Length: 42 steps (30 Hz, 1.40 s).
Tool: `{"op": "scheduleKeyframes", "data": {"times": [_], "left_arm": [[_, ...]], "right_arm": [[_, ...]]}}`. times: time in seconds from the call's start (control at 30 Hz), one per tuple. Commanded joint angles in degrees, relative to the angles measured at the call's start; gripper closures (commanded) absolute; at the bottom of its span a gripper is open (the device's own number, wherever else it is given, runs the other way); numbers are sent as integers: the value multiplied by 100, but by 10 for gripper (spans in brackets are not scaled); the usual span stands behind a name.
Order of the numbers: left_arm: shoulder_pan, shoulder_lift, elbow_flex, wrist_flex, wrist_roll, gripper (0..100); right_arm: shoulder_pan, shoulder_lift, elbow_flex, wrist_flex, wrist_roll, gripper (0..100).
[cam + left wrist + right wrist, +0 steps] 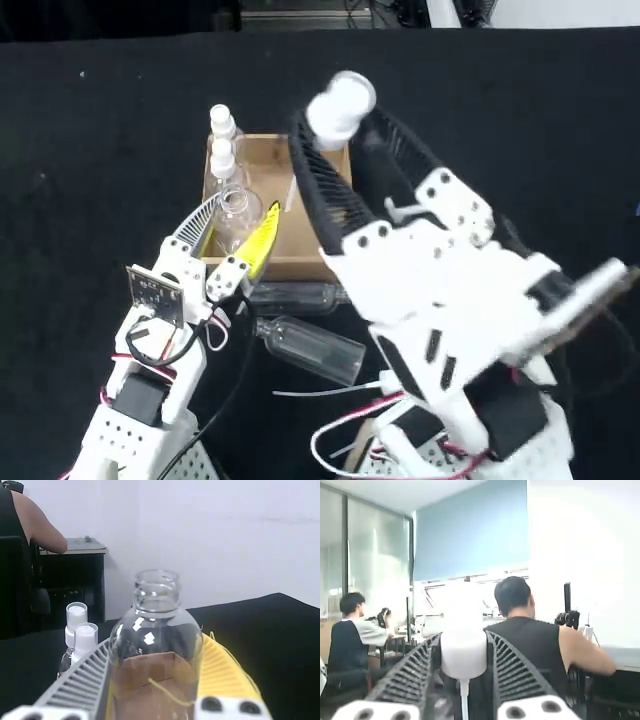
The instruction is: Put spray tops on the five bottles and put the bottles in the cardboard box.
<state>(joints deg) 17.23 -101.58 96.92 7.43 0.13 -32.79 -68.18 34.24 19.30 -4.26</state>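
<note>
Black cloth over the table [90, 130] — white wall [225, 540], dark desk [72, 575], glass partitions [375, 560] behind

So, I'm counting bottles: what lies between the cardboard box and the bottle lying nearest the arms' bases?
Another clear bottle, on its side by the box front wall, seen in the high view.

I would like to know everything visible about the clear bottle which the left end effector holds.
The clear bottle looks like plastic, with rounded shoulders and an open threaded neck with nothing on it. It stands upright, gripped at its body by the left end effector, a grey ribbed finger on one side, a yellow finger on the other. It is over the near left part of the cardboard box, nearer the arms than two capped bottles. Its base is hidden.
</note>
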Motion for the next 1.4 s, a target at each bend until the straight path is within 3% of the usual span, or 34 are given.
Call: {"op": "scheduleKeyframes", "data": {"times": [0.0,0.33,0.8,1.0,1.17,1.37], "left_arm": [[57,9,57,0,62,942],[57,9,57,0,62,942],[66,9,57,-44,62,942],[101,0,57,-44,62,942],[637,53,57,9,44,942],[725,53,57,26,53,942]], "right_arm": [[-88,92,4,-167,-35,987],[-457,1042,-57,-431,-44,986],[-501,1068,-57,-554,-35,986],[-510,1068,251,-1301,-18,987],[-501,1068,681,-2101,9,987],[-492,1059,734,-2198,9,987]]}}
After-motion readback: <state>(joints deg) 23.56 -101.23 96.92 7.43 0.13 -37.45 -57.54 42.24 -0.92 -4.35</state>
